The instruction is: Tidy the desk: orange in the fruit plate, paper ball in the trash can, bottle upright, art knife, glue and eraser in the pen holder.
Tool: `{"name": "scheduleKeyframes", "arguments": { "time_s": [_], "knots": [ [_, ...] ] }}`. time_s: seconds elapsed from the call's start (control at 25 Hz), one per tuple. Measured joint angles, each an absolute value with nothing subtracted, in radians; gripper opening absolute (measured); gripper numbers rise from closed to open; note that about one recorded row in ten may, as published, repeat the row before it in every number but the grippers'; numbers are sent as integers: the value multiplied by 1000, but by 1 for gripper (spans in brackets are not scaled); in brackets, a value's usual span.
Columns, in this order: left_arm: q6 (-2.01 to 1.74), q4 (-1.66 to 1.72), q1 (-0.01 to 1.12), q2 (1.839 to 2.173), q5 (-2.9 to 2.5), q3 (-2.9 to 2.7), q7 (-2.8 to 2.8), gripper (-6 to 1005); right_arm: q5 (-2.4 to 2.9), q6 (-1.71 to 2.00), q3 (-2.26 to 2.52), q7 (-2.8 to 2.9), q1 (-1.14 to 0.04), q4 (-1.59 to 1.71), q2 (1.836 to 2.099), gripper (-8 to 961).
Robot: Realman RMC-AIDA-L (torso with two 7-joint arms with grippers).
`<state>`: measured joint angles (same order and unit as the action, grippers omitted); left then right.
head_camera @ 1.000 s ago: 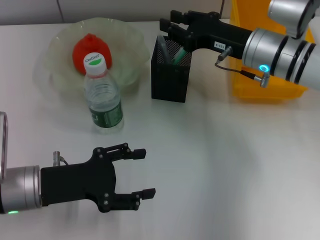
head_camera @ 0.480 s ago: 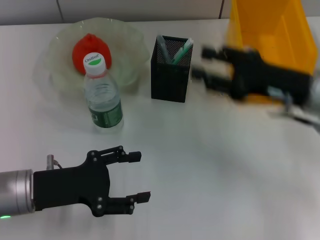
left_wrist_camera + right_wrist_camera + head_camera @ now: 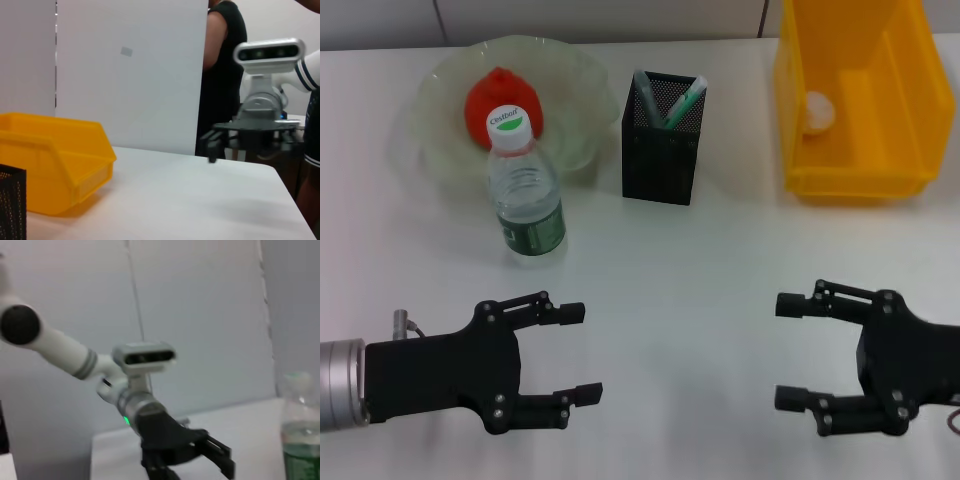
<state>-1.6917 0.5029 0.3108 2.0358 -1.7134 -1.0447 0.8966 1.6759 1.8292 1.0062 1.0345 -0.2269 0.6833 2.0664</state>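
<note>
Both grippers, left gripper (image 3: 580, 352) and right gripper (image 3: 788, 350), are held open, empty. Eraser likely unseen inside pen holder (image 3: 660, 150); a missed item could be left unchecked.

One orange (image 3: 498, 102) sits in one fruit plate (image 3: 435, 140) at the far left. One bottle (image 3: 524, 195) stands just near of it. One pen holder (image 3: 660, 150) holds two slim items: one art knife (image 3: 684, 103) and one glue (image 3: 645, 92). One trash can (image 3: 860, 110) at the far right holds one paper ball (image 3: 818, 111). Two end effectors are near: left end effector (image 3: 582, 352), right end effector (image 3: 783, 351).
</note>
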Motion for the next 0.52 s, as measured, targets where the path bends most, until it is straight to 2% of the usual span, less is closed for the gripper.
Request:
{"name": "scheduleKeyframes", "arguments": {
  "time_s": [0.52],
  "knots": [
    [-1697, 503, 308, 2034, -1713, -1045, 897, 815, 1717, 1793, 993, 1017, -253, 624, 2073, 841]
  ]
}}
